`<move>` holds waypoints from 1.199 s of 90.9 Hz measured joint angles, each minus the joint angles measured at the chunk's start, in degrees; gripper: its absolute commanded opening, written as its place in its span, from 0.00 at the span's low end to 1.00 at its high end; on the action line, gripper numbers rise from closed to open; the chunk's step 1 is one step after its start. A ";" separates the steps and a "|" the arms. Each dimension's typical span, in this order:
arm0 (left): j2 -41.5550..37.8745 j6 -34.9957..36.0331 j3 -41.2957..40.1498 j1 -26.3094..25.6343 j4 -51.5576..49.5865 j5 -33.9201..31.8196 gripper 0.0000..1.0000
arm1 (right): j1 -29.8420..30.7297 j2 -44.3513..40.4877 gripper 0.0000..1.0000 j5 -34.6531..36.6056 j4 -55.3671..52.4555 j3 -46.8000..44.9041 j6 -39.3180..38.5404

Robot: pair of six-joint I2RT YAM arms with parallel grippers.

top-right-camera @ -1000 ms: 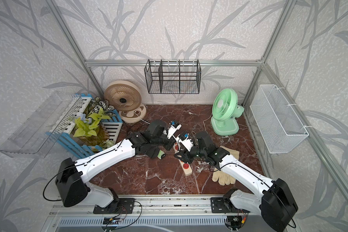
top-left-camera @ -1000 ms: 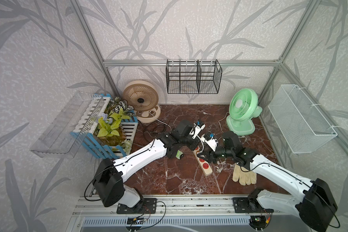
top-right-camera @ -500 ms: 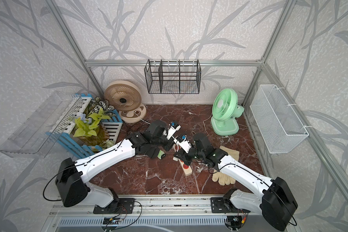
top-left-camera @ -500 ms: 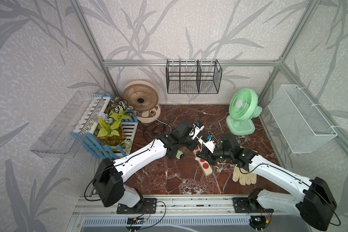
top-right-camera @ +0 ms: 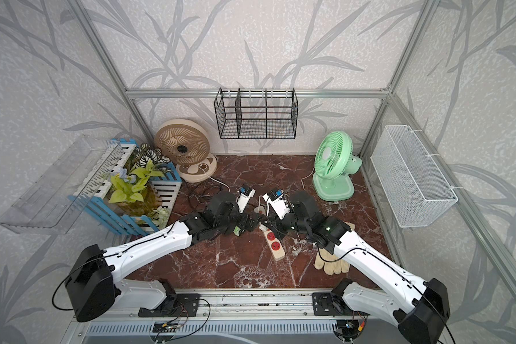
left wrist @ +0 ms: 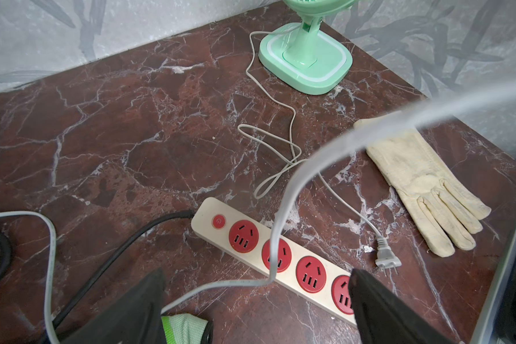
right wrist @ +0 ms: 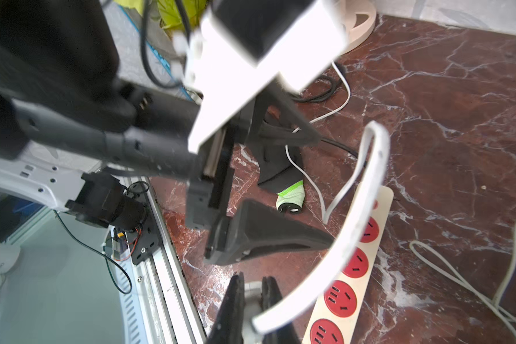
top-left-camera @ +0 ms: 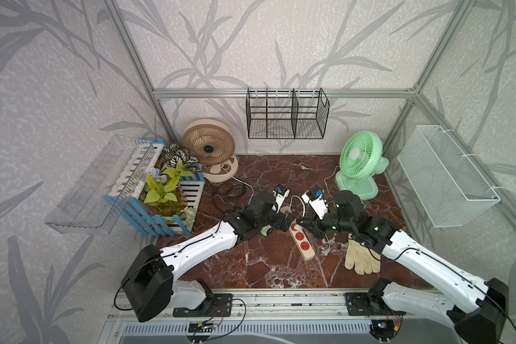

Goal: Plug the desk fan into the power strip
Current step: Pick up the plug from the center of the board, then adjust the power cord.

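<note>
Power strip (left wrist: 293, 262) lies flat on the red marble bench (left wrist: 116, 134), near the middle and between the two arms, with its four red sockets facing up. A small red button (left wrist: 219, 221) and a black cord (left wrist: 122, 247) sit at one end. In both top views the arms meet over its far part, and the rest points toward the front rail.

The left fingers (left wrist: 379, 306) stand wide apart well above the strip and hold nothing. A white cord (left wrist: 280, 214) passes between them and crosses over the second socket. The right fingers (right wrist: 233, 309) are pressed together on the end of that cord, which arcs up and over the strip. It runs back toward the beige fan (top-left-camera: 209, 146), which stands in a back corner beside the planter (top-left-camera: 188, 190).

The green fan (top-left-camera: 359, 158) stands at the opposite back corner. Its plug (left wrist: 386, 259) lies on the marble just beside the strip, not in a socket. A cream glove (top-left-camera: 361, 259) lies near that plug. A black glove with a green cuff (right wrist: 291, 196) lies under the left fingers.
</note>
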 measured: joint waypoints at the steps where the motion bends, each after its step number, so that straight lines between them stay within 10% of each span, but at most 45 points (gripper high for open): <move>1: 0.02 -0.13 -0.31 0.00 0.20 0.00 1.00 | 0.00 0.02 0.00 0.15 -0.39 0.50 0.35; 36: 6.36 -1.79 -2.10 -0.04 7.34 -7.13 0.94 | 0.00 4.04 0.00 0.52 -6.88 9.40 8.26; 55: 10.69 -2.25 -0.90 -0.04 10.40 -16.90 0.27 | 0.00 4.24 0.00 0.31 -6.62 7.91 10.27; 70: 13.20 -2.97 3.06 0.00 10.34 -20.31 0.00 | -0.39 2.56 0.00 1.44 -4.44 3.58 10.73; 109: 10.38 -7.63 0.42 1.18 17.68 -23.17 0.00 | -0.48 9.29 0.00 12.11 11.72 -7.17 8.79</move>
